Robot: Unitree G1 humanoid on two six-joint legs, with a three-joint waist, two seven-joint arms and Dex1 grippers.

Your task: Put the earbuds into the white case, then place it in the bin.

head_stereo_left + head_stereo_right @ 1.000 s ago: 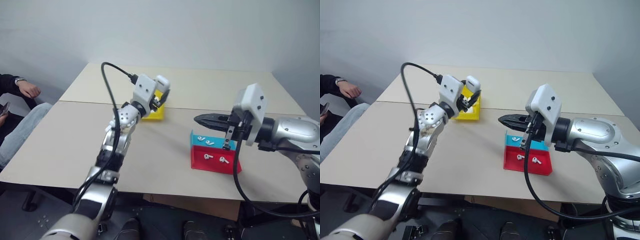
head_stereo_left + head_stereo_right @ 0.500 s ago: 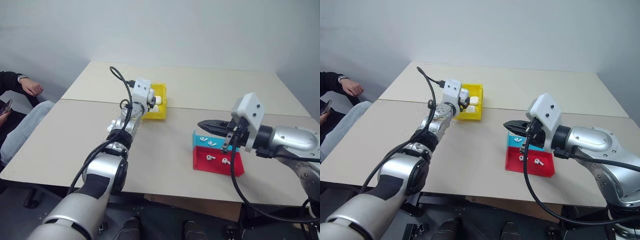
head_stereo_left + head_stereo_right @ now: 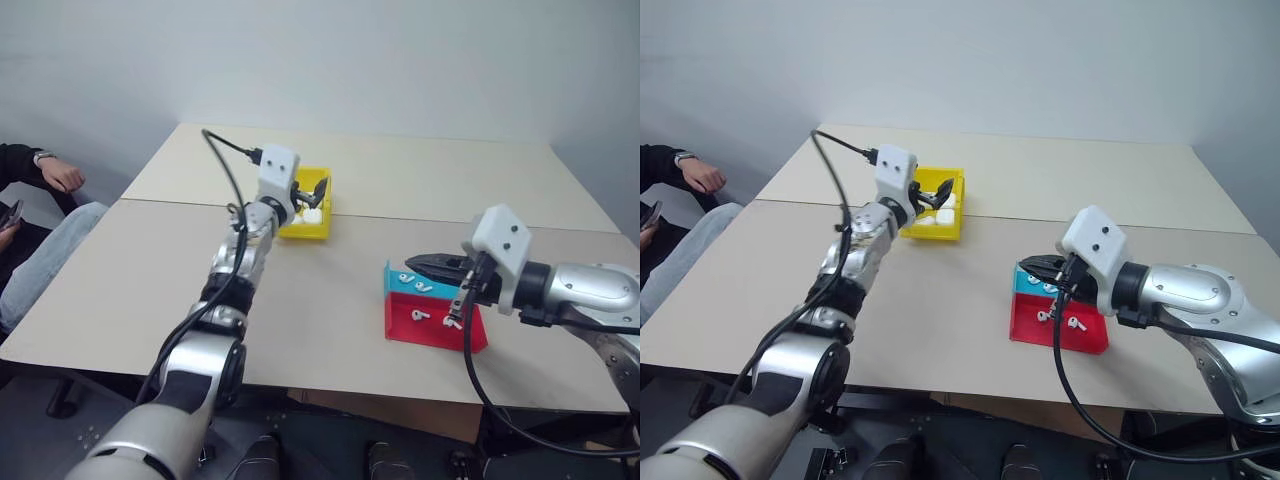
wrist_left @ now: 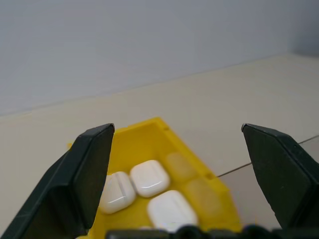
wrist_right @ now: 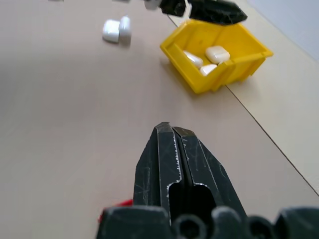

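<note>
Four white cases lie together inside the yellow bin, which sits on the beige bench toward its far side, close to the seam between the two bench tops. The left end effector hovers just above the bin with its two black fingers spread wide apart and nothing between them; the cases show in the gap below, untouched by either finger.

Over on the robot's right, a red tray and a blue tray stand touching each other, the blue one behind the red. Small white earbuds lie loose in both: two in the red tray and at least two in the blue. The right end effector hangs over the blue tray, pointing toward the robot's left, with its fingers pressed flat against each other and nothing held between them.

In the right wrist view, something else small and white lies on the bare bench to the left of the bin; I cannot tell what it is.

At the bench's left edge sits a person in a dark sleeve and light trousers, with a watch on the wrist.
</note>
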